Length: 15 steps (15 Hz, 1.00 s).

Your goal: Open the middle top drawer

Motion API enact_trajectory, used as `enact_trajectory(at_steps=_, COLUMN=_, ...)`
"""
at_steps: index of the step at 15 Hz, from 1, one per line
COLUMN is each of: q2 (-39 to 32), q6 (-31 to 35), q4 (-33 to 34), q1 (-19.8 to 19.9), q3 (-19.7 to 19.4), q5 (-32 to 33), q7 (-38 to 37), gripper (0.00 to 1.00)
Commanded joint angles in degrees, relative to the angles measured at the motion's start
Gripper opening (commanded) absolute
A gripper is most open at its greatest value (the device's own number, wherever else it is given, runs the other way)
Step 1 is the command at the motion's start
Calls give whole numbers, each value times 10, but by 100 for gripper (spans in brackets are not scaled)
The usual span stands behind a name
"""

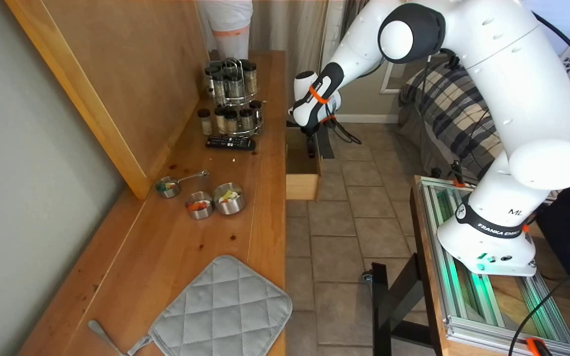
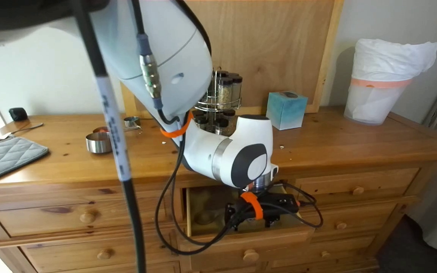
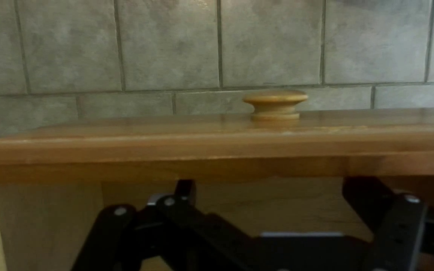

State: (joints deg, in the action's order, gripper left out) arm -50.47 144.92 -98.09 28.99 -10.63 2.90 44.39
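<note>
"Where was the middle top drawer found?"

"It was seen drawn out from the wooden dresser, its interior exposed in both exterior views."

"And how was the gripper set?"

"Its fingers were held spread well apart. In the wrist view they were seen on the inner side of the drawer's front panel; whether the panel was touched could not be told."

"Where was the wooden knob shown?"

"It was shown on the panel's outer face, apart from the fingers."

"What was borne by the dresser top?"

"A two-tier spice rack was stood there, with a black remote control placed just beside it. Near these, three metal cups were set, with small coloured pieces seen inside. A gray quilted pot holder was laid well apart from the rack."

"Was anything more made out?"

"In an exterior view, a blue tissue box and a white-lined wastebasket were also seen on the same surface."
</note>
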Motion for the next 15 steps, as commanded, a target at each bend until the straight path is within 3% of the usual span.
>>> enact_trajectory(at_steps=1, q2=-6, q6=-17, q4=17, q1=9, q3=-9, q5=29, q7=-1, gripper=100)
enact_trajectory(at_steps=15, q2=-9, q6=-61, q4=13, q1=11, q3=-36, q5=76, q7=6, gripper=100)
